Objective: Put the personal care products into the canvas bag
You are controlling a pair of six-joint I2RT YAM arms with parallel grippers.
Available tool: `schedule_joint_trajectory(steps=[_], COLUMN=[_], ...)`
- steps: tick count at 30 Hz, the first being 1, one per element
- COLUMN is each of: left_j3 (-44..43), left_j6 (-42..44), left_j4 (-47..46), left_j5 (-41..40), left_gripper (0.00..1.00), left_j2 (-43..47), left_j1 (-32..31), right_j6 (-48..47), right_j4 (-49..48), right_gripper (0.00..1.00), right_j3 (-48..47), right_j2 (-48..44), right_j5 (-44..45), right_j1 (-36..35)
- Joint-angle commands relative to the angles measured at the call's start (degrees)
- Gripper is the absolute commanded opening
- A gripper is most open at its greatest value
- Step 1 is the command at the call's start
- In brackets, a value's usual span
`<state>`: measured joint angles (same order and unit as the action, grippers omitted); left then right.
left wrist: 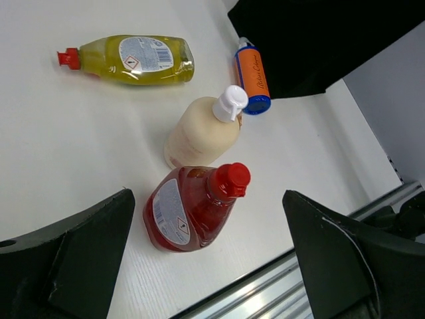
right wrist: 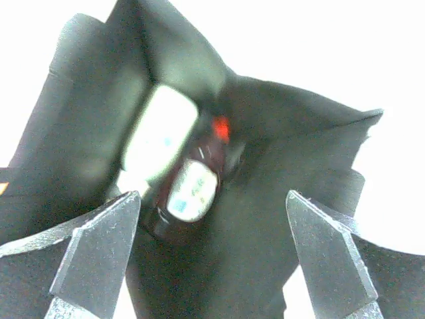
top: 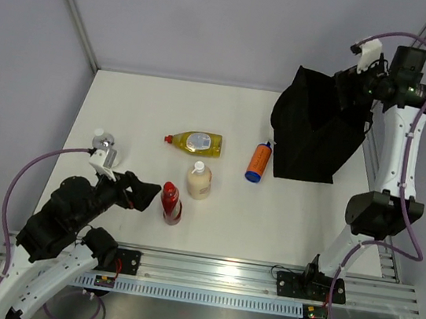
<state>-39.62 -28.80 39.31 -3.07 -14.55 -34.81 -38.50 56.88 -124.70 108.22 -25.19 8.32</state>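
The black canvas bag (top: 312,134) stands at the back right. My right gripper (top: 348,90) hovers open over its mouth. In the right wrist view the gripper (right wrist: 214,199) is empty, and a dark red bottle (right wrist: 189,193) and a pale blurred bottle (right wrist: 159,133) lie inside the bag (right wrist: 285,153). On the table are a yellow bottle (top: 193,141) on its side, a cream bottle (top: 200,180), a second dark red bottle (top: 170,203) and an orange bottle (top: 258,161) with a blue cap. My left gripper (top: 141,194) is open just left of the red bottle (left wrist: 189,209).
An aluminium rail (top: 259,281) runs along the near table edge. Grey walls close the table at the back and sides. In the left wrist view the cream bottle (left wrist: 199,133) stands close behind the red one, and the orange bottle (left wrist: 252,73) lies against the bag (left wrist: 319,40).
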Motion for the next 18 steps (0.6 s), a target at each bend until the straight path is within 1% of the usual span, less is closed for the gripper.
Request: schedule_joint_trajectory(steps=[1, 2, 3, 4, 5, 6, 7, 8, 9, 10, 11, 12, 15, 17, 18], left_j3=[-2.1, -2.2, -2.1, -2.1, -2.0, -2.2, -2.4, -2.5, -2.6, -2.3, -2.0, -2.0, -1.1, 2.3, 3.8], left_j6=[1.0, 1.0, 1.1, 1.0, 0.8, 0.8, 0.9, 0.8, 0.5, -0.5, -0.9, -1.6, -3.5, -5.8, -6.7], left_j4=[-2.5, -2.6, -2.5, -2.1, -1.9, -0.9, -0.4, 0.1, 1.4, 2.0, 2.4, 3.9, 5.2, 3.4, 1.0], left_j5=[6.5, 8.7, 9.9, 10.6, 12.0, 12.6, 12.8, 13.2, 12.9, 12.6, 11.8, 10.6, 6.6, 7.0, 7.7], left_gripper=[0.99, 0.99, 0.99, 0.99, 0.99, 0.99, 0.99, 0.99, 0.99, 0.99, 0.99, 0.99, 0.99, 0.99, 0.99], left_j2=[0.7, 0.6, 0.6, 0.3, 0.2, 0.1, 0.1, 0.1, 0.3, 0.3, 0.4, 0.6, 1.3, 1.4, 1.3], left_j1=[0.1, 0.1, 0.1, 0.1, 0.1, 0.1, 0.1, 0.1, 0.1, 0.1, 0.1, 0.1, 0.1, 0.1, 0.1], right_j6=[8.3, 8.7, 9.1, 9.5, 9.5, 10.5, 11.6, 12.2, 13.1, 13.9, 15.2, 15.6, 17.1, 18.9, 19.4], right_j4=[1.7, 1.5, 0.8, 0.0, -2.2, -3.9, -5.9, -8.7, -10.0, -11.4, -13.6, -14.2, -16.3, -18.1, -18.6], right_gripper=[0.99, 1.00, 0.99, 1.00, 0.99, 1.00, 1.00, 1.00, 1.00, 1.00, 1.00, 0.99, 0.99, 1.00, 0.99], right_j3=[-4.5, -3.1, 1.3, 4.6, 12.0, 16.0, 20.2, 27.5, 30.5, 33.6, 38.6, 40.6, 46.8, 49.9, 50.6], right_j2=[-10.9, -12.8, -17.0, -19.5, -21.9, -27.0, -29.6, -31.7, -35.8, -37.6, -39.2, -41.8, -45.5, -46.8, -47.9], right_j5=[-8.5, -11.1, -17.2, -20.7, -27.0, -29.1, -30.4, -32.2, -32.6, -32.7, -32.6, -32.5, -31.8, -31.6, -31.5], right_j1=[0.4, 0.4, 0.4, 0.4, 0.3, 0.1, -0.1, -0.5, -0.7, -0.7, -0.8, -0.8, -0.8, -0.8, -0.8])
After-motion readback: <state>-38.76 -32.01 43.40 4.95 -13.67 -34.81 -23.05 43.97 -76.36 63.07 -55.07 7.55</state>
